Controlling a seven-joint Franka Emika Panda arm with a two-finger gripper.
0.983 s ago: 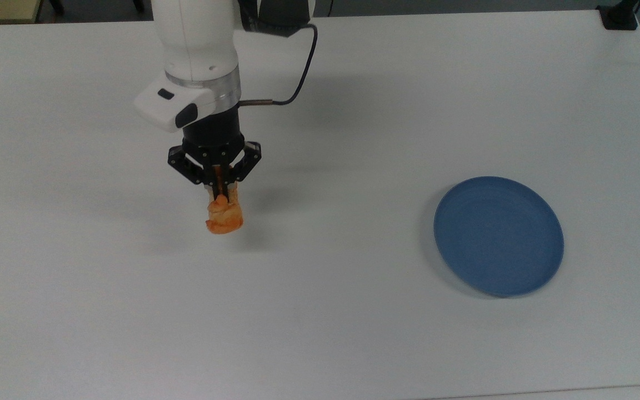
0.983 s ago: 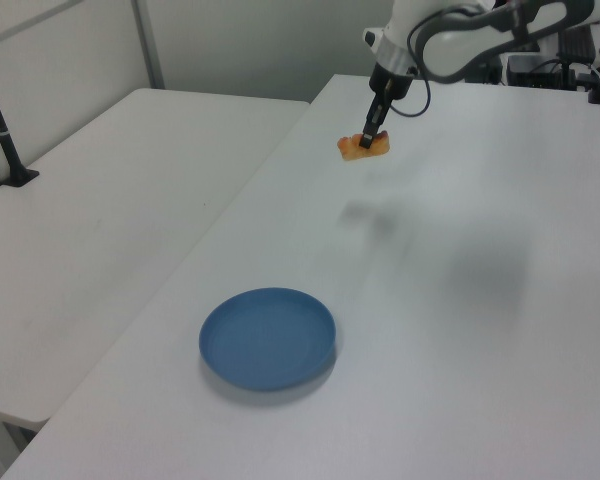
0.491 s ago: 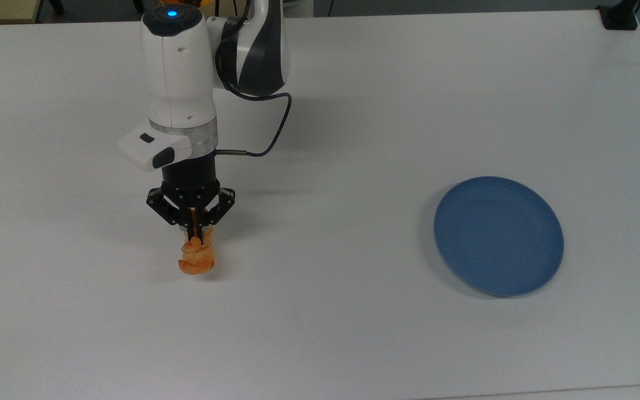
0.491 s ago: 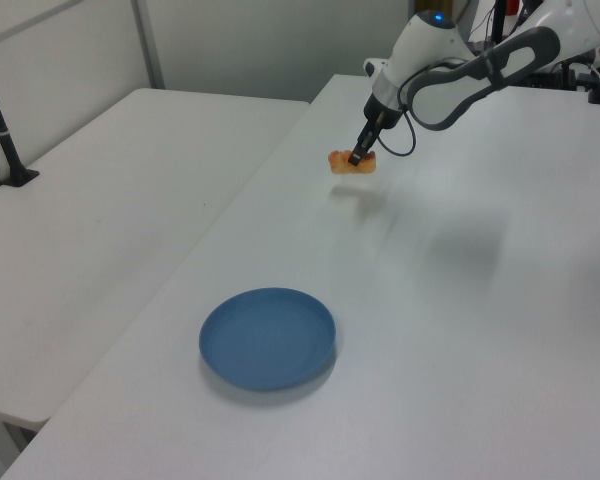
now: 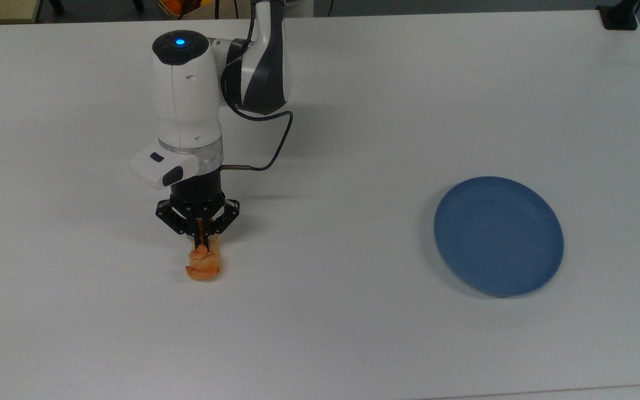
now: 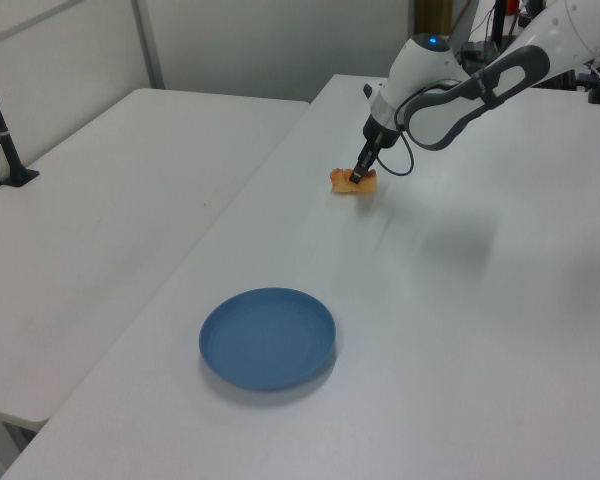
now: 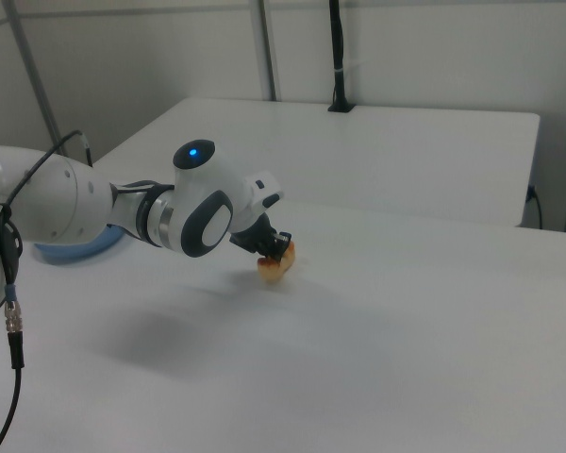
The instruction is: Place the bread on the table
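Note:
The bread [image 5: 203, 264] [image 6: 348, 181] [image 7: 274, 264], a small lumpy golden-orange roll, rests low on the white table [image 5: 353, 311] [image 6: 500, 330] [image 7: 424, 359], in the top view's left half. My gripper [image 5: 200, 240] [image 6: 357, 177] [image 7: 277, 249] points down at a slant onto it and is shut on the bread, the black fingers pinching its upper end. Whether the roll's underside touches the tabletop I cannot tell for sure; its shadow sits tight beneath it.
A round blue plate [image 5: 498, 235] [image 6: 268, 337] lies bare on the table at the top view's right, far from the bread. A second white table [image 6: 100, 210] stands alongside, with a black post [image 6: 2, 130] on it. The arm's cable [image 5: 275, 144] loops beside the wrist.
The gripper has come down with the bread, from well above the table to just at its surface, and shifted toward the top view's lower left. The plate has not moved.

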